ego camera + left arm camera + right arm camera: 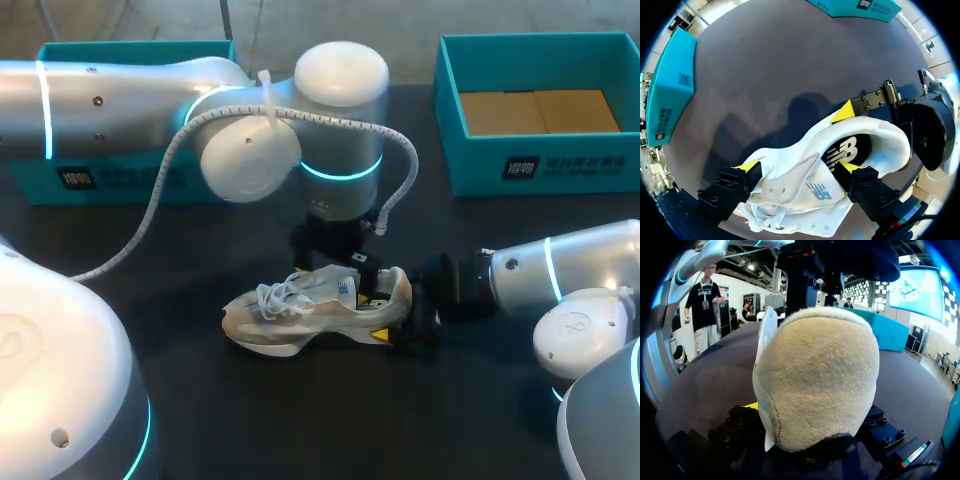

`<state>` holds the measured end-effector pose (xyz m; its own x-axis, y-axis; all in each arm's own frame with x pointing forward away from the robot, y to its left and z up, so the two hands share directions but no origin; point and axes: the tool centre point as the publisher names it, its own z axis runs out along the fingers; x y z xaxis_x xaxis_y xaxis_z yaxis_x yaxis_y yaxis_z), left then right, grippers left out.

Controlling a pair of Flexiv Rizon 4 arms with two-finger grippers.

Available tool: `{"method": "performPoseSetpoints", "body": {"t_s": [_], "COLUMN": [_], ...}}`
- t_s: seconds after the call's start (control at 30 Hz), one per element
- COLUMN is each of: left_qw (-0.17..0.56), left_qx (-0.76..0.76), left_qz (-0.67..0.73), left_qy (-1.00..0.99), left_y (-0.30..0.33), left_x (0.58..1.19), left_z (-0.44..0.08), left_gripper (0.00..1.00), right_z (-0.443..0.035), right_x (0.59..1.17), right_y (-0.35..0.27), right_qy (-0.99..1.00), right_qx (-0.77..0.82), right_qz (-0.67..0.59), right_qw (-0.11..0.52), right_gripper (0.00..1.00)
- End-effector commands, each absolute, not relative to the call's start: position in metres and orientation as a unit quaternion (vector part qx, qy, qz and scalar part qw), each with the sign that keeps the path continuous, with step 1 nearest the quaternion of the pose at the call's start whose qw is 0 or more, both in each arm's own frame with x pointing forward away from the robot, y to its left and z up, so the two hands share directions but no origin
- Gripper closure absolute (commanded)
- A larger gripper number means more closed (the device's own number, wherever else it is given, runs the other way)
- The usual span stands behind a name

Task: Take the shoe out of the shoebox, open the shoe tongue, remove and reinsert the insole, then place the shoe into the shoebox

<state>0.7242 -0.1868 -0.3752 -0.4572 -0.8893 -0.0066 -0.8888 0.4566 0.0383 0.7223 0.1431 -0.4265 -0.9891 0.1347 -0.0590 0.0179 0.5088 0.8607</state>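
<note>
A white and beige shoe [290, 315] stands on the dark table, toe to the left. My right gripper [397, 312] comes in from the right and has the heel [820, 380] clasped between its fingers, one on each side. One of those fingers [842, 112] lies against the heel's far side. My left gripper [799, 166] hangs over the shoe's mouth, wide open, straddling the tongue [790, 180]. The dark insole [847, 150] shows inside the shoe. The teal shoebox [455, 150] stands open at the back right.
A second teal box part [100, 175] lies at the back left, partly behind my left arm. My left arm's white cable [150, 210] loops over the table. Bare dark tabletop lies in front of the shoe.
</note>
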Motion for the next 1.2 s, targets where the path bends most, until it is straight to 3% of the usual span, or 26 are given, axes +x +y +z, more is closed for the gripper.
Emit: {"method": "performPoseSetpoints", "body": {"t_s": [0.03,0.37,0.53,0.57,0.63,0.67,0.83,1.0,1.03,1.1,1.2], "left_qw": [-0.006,-0.013,-0.010,-0.010,-0.008,-0.007,-0.001,0.029,0.033,0.042,0.055], "left_qx": [0.534,0.583,0.597,0.599,0.604,0.605,0.615,0.617,0.617,0.618,0.621], "left_qz": [-0.030,-0.056,-0.058,-0.057,-0.054,-0.054,-0.047,-0.032,-0.030,-0.027,-0.017], "left_qy": [-0.845,-0.810,-0.800,-0.799,-0.795,-0.794,-0.787,-0.785,-0.785,-0.785,-0.782], "left_y": [-0.186,-0.170,-0.161,-0.159,-0.156,-0.155,-0.149,-0.145,-0.145,-0.144,-0.141], "left_x": [0.721,0.710,0.706,0.706,0.705,0.704,0.700,0.696,0.696,0.695,0.694], "left_z": [-0.374,-0.362,-0.358,-0.357,-0.354,-0.353,-0.346,-0.340,-0.339,-0.338,-0.336], "left_gripper": [0.00,0.00,0.08,0.16,0.45,0.52,0.59,0.84,0.93,1.00,1.00], "right_z": [-0.433,-0.433,-0.433,-0.433,-0.433,-0.433,-0.433,-0.433,-0.433,-0.433,-0.433], "right_x": [0.721,0.721,0.721,0.721,0.721,0.721,0.721,0.721,0.721,0.721,0.721], "right_y": [0.149,0.149,0.149,0.149,0.149,0.149,0.149,0.149,0.149,0.149,0.149], "right_qy": [0.868,0.868,0.868,0.868,0.868,0.868,0.868,0.868,0.868,0.868,0.868], "right_qx": [0.044,0.044,0.044,0.044,0.044,0.044,0.044,0.044,0.044,0.044,0.044], "right_qz": [0.491,0.491,0.491,0.491,0.491,0.491,0.491,0.491,0.491,0.491,0.491], "right_qw": [0.059,0.059,0.059,0.059,0.059,0.059,0.059,0.059,0.059,0.059,0.059], "right_gripper": [1.00,1.00,1.00,1.00,1.00,1.00,1.00,1.00,1.00,1.00,1.00]}}
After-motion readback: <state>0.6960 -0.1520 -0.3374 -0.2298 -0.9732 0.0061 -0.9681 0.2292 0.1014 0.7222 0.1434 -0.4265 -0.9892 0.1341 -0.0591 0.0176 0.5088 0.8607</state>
